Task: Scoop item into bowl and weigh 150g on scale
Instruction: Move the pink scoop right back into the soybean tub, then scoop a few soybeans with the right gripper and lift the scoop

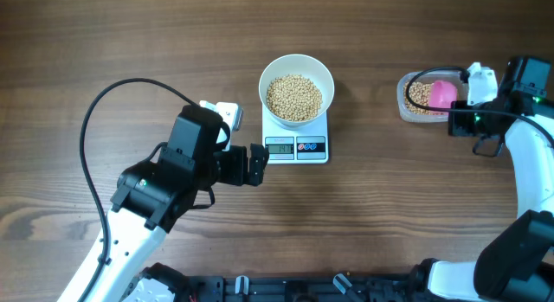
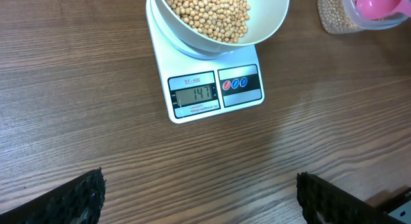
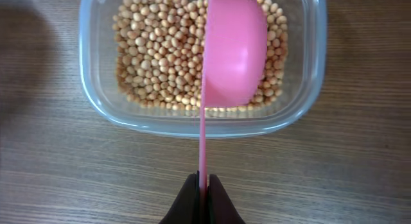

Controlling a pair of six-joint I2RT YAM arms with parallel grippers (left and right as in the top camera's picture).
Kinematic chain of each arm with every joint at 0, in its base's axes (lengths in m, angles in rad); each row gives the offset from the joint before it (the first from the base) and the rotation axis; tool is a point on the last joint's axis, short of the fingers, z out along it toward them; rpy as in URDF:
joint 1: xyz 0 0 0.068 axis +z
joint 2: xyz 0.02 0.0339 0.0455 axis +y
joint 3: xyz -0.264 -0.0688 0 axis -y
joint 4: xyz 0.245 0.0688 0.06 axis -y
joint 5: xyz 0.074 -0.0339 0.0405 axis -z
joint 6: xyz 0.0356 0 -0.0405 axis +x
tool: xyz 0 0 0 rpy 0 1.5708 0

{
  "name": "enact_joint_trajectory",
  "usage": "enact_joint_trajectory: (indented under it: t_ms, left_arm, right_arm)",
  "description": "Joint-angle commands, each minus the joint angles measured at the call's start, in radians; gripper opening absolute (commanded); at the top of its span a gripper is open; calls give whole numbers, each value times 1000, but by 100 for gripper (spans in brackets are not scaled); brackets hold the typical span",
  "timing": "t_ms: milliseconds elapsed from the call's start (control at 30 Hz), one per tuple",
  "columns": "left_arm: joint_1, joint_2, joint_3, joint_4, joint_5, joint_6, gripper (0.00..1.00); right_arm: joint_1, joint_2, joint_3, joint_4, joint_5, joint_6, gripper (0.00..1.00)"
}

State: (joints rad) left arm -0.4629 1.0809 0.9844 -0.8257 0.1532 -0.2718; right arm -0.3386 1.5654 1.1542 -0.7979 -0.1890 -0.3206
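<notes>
The white bowl (image 1: 268, 74) stands on the white scale (image 1: 296, 147) and holds a pile of beige beans (image 1: 293, 98). In the left wrist view the scale (image 2: 216, 89) shows 147 on its display, below the bowl (image 2: 187, 42). My left gripper (image 1: 258, 166) hovers open just left of the scale's front, with only bare table between its fingers (image 2: 77, 195). My right gripper (image 3: 203, 185) is shut on the thin handle of a pink scoop (image 3: 234, 47). The scoop is turned on its side over more beans (image 3: 154, 57) in a clear tub (image 3: 90, 95).
The clear tub (image 1: 405, 94) with the pink scoop (image 1: 443, 94) sits at the far right of the wooden table. A black cable (image 1: 95, 120) loops left of the left arm. The robot's base hardware lines the table's front edge.
</notes>
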Motion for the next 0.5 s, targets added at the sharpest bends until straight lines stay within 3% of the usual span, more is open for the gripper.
enact_joint_trajectory:
  t_ms: [0, 467]
  left_arm:
    - [-2, 2, -6, 2, -13, -5, 100]
    - [-2, 2, -6, 2, -13, -5, 100]
  right_arm:
    - [-1, 10, 2, 14, 60, -20, 4]
    - [48, 33, -31, 26, -45, -15, 4]
